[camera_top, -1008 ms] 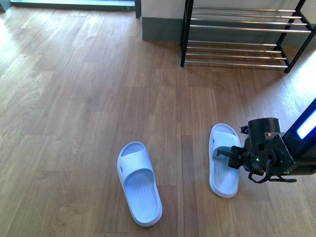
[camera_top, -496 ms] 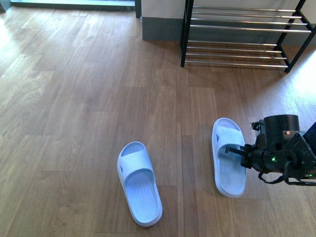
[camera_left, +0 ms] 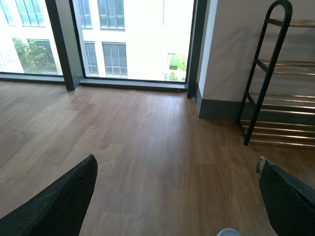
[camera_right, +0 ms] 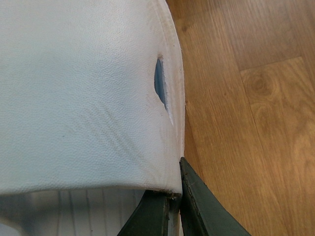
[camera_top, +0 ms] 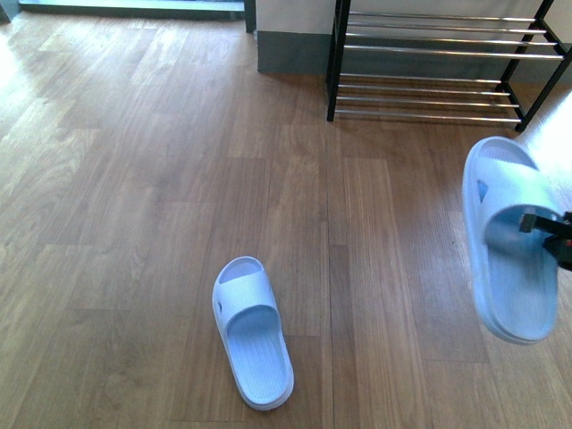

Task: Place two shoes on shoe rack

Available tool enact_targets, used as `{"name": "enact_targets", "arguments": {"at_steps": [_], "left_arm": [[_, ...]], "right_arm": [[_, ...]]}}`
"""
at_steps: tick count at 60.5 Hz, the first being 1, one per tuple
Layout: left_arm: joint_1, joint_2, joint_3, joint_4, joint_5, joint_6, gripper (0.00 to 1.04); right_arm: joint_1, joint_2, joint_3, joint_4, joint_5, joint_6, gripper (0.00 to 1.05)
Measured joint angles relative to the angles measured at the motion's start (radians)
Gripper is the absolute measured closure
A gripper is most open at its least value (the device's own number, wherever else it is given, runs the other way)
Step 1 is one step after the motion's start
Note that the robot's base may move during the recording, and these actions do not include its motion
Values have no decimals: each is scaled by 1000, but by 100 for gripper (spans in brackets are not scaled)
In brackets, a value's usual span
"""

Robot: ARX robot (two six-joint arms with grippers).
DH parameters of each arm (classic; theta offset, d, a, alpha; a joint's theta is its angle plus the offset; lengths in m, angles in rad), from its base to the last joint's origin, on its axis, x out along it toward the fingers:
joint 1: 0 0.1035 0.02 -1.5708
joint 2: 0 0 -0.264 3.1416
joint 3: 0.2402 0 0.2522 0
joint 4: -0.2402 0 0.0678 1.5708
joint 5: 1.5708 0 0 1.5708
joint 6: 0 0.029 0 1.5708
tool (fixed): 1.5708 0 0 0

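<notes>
Off the floor [camera_top: 134,197] now, slide [camera_top: 505,277] lifted, right gripper [camera_top: 533,221] pinching its strap [camera_top: 511,189].

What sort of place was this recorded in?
Likely an indoor entry area, home-like: wood plank floor, a metal shoe rack against the wall, tall windows, a slide lying on the floor.

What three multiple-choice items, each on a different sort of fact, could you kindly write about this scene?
1. In the front view, the shoe rack stands: A) upper right B) lower left C) centre.
2. Pale-blue slides visible: A) one B) two C) four.
3. The right pincer is: A) open, empty B) shut on a slide C) resting on the rack.
1 A, its bars fill the upper right; 2 B, the floor slide plus the lifted slide; 3 B, it clamps the lifted slide's strap.
</notes>
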Motion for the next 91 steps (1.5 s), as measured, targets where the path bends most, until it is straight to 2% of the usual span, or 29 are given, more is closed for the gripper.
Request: {"name": "enact_targets", "arguments": {"at_steps": [11,18,32,91], "left_arm": [[0,0,0,0,0,0,9],[0,0,0,0,0,0,9],[0,0,0,0,0,0,9],[0,0,0,0,-2,0,9]], "right_arm": [[-2,-301,-164,-64,-28,1,103],[9,-577,-272,-155,-38,8,103],[26,-883,-370,-260,-14,21,103],[29,-911,-375,-262,-10,26,103]]}}
